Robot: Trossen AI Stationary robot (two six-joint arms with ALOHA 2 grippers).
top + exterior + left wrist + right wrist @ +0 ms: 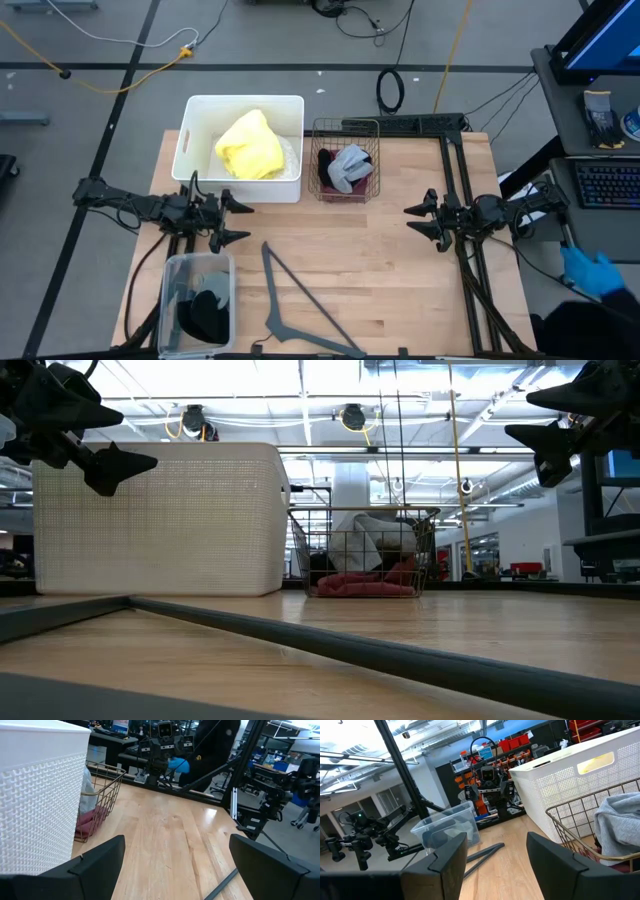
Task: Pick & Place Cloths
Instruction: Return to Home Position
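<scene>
Cloth of bright yellow fabric (250, 145) lies heaped in the white plastic bin (245, 99) close beside the left end effector (240, 222), farther from the right end effector (412, 222); the left is spread wide, the right part open, both holding nothing

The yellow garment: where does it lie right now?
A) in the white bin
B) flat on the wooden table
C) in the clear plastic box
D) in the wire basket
A: in the high view the yellow garment lies heaped inside the white bin, while the wire basket beside it holds a grey cloth and the clear plastic box holds a black one.
</scene>
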